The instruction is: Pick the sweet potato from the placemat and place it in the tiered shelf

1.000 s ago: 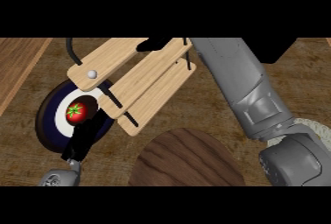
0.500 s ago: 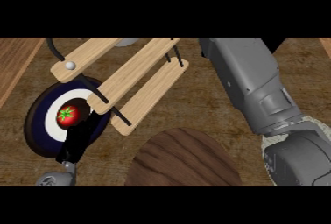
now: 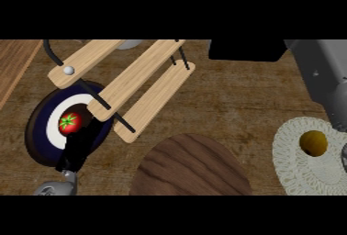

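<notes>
A yellow-brown rounded sweet potato [image 3: 314, 142] lies on a cream round woven placemat [image 3: 306, 176] at the right of the brown wooden worktop [image 3: 237, 105]; a pale wooden tiered shelf [image 3: 136, 87] with black rods stands well apart at upper left; beneath it a dark blue and white round plate [image 3: 42, 133] holds a red tomato [image 3: 69, 123]; a dark round wooden board [image 3: 190, 167] lies between; the left hand [image 3: 76, 147], black, reaches over the plate's lower rim, fingers too indistinct to tell; a black shape [image 3: 245, 49] at the top edge is not the right hand.

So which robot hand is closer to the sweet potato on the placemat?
Right. The right robot hand is out of view, but its grey arm shows at the right edge, near the sweet potato; the left robot hand rests far left, over the plate.
</notes>
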`<move>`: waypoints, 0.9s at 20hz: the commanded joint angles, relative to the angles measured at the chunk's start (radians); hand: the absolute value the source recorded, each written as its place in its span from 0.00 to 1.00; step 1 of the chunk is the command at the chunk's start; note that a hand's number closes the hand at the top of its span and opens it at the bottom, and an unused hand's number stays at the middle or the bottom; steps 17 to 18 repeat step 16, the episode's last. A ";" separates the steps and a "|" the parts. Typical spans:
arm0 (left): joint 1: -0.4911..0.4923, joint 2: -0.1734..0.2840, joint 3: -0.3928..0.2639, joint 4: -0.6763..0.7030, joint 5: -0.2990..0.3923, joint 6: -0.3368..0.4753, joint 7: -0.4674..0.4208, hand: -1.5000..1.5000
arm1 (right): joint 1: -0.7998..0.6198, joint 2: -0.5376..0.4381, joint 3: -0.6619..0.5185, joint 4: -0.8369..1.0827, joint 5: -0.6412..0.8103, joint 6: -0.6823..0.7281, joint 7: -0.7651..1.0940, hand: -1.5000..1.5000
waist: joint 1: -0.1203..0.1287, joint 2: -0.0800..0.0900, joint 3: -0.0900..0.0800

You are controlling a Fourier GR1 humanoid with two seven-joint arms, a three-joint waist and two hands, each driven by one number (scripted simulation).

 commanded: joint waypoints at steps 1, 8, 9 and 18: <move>-0.008 -0.011 -0.015 -0.033 -0.007 0.005 0.031 0.50 | 0.076 -0.117 -0.007 0.017 -0.001 0.105 -0.063 0.00 | 0.008 0.005 0.001; -0.030 -0.024 -0.013 0.030 -0.016 0.007 -0.006 0.50 | 0.107 -0.247 0.011 0.035 0.017 0.283 -0.125 0.00 | 0.019 0.012 0.001; -0.012 -0.022 -0.014 0.031 -0.028 0.018 -0.026 0.50 | 0.148 -0.236 0.002 0.036 0.007 0.300 -0.181 0.00 | 0.018 0.010 0.002; -0.035 -0.005 -0.001 0.002 -0.004 -0.013 0.011 0.50 | 0.160 -0.282 0.040 0.062 0.052 0.347 -0.204 0.00 | 0.033 0.013 0.002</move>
